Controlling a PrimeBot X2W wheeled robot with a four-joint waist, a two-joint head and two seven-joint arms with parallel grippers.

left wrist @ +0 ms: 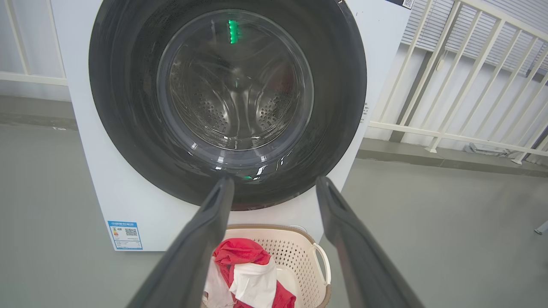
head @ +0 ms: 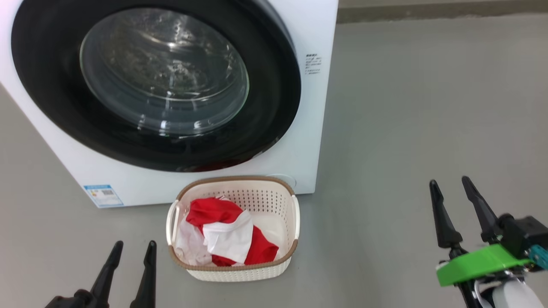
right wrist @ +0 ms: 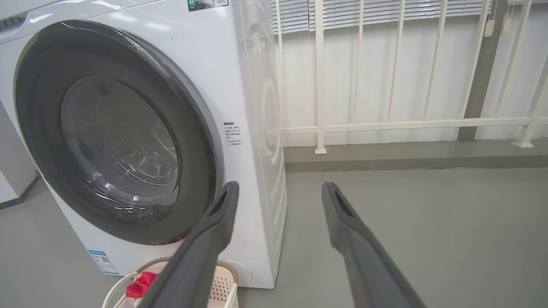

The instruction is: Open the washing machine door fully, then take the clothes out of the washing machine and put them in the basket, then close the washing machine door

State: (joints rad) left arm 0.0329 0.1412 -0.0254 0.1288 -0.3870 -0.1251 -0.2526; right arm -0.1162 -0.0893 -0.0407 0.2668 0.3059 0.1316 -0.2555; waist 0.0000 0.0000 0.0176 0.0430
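Left gripper [head: 135, 244] hangs low over the near edge of the floor [head: 406, 107]. Its two dark fingers are spread wide with nothing between them, tips pointing toward the machine. Right gripper [head: 449, 182] is likewise wide and empty, well off to the right over bare floor.

The washing machine door [head: 165, 72] lies flush against the front of the washing machine [head: 309, 141]. In the right wrist view no gap shows along its black rim, though whether the latch has caught cannot be told. Through the glass in the left wrist view the steel drum looks bare, with no red inside. The clothes [head: 227, 235], red with white panels, sit heaped in the basket [head: 233, 179]. It stands on the floor just in front of the machine, toward the right end of its bottom edge and below the door's lowest point.

Judging by this, all three steps look done. If anything is left, it is a firming push on the door. That turns on one relation: the door lies straight ahead of and above the left gripper, with the basket just ahead to its right. The right gripper stands out past the machine's right edge. The left arm is the nearer, and would need to rise past the basket to reach the rim.
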